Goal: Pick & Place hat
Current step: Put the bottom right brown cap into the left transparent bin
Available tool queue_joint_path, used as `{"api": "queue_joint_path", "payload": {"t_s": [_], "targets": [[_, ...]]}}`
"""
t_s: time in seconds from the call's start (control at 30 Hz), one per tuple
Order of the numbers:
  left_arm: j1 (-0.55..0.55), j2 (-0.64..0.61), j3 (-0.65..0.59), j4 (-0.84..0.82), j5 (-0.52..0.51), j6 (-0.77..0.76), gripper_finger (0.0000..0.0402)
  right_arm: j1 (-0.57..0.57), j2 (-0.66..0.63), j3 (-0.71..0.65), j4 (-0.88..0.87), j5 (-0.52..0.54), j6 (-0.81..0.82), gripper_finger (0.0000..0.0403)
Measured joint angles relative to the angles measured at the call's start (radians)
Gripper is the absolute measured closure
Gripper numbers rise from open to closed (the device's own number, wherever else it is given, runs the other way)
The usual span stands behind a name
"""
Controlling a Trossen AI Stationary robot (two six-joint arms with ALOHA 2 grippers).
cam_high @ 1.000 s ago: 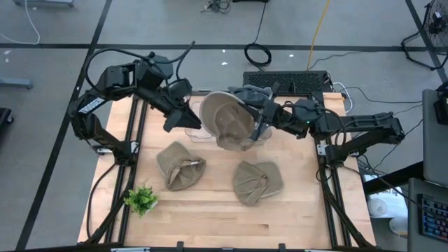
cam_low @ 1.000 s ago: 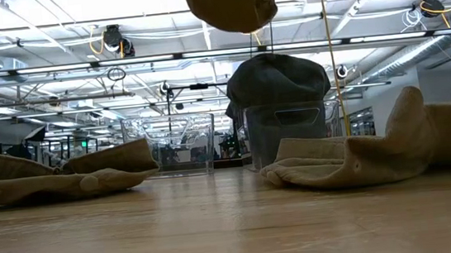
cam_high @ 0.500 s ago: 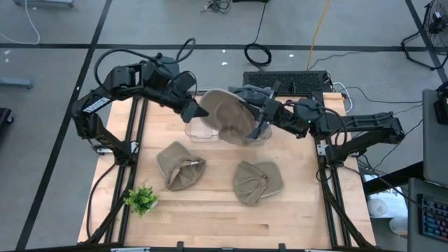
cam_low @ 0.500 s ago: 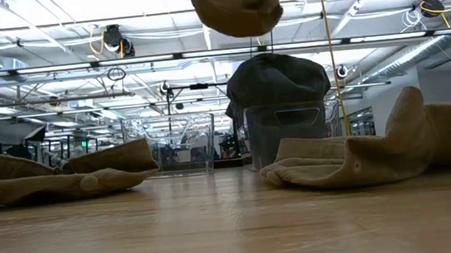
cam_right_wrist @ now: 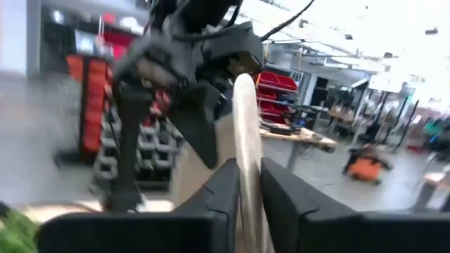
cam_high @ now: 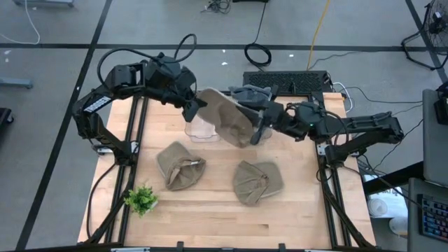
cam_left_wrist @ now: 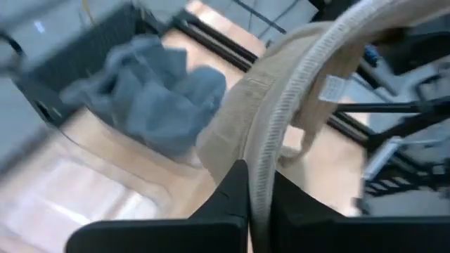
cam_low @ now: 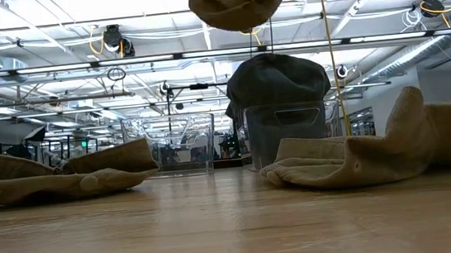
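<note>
While two tan hats point(cam_high: 180, 164) are lying unplaced on the counter point(cam_high: 210, 210), a third hat point(cam_high: 225, 119) is being held aloft above the clear bins point(cam_low: 180, 144), pinched by both the left tool point(cam_high: 198, 105) and the right tool point(cam_high: 255, 128).

A tan hat point(cam_high: 227, 120) hangs over the pale wooden table point(cam_high: 210, 210). Two more tan hats point(cam_high: 180, 164) point(cam_high: 257, 180) lie on it, a green plant point(cam_high: 141, 199) nearby, a grey hat point(cam_low: 276, 78) behind.

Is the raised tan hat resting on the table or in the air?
In the air. The tan hat hangs above the table, its brim pinched by the left hand and right hand.
</note>
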Motion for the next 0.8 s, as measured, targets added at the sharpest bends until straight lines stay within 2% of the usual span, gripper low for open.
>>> {"api": "queue_joint_path", "payload": {"t_s": [0.13,0.33,0.5,0.63,0.8], "targets": [[-0.005,-0.001,-0.001,-0.026,-0.1,0.107,0.0392,0.011,-0.027,0.001,0.02,0.011,0.225,0.031],[-0.029,-0.011,0.0,-0.017,-0.22,0.281,0.0392,0.041,-0.036,0.001,-0.013,0.01,0.454,0.0233],[-0.082,-0.009,0.0,-0.009,-0.352,0.406,0.0392,0.043,-0.039,-0.006,-0.037,0.0,0.777,0.0182],[-0.136,-0.01,0.0,0.019,-0.492,0.54,0.0392,0.035,-0.036,-0.054,-0.011,-0.082,0.991,0.0158],[-0.205,-0.01,0.0,0.118,-0.644,0.712,0.0393,0.034,-0.036,-0.134,0.082,-0.184,1.217,0.0152]]}}
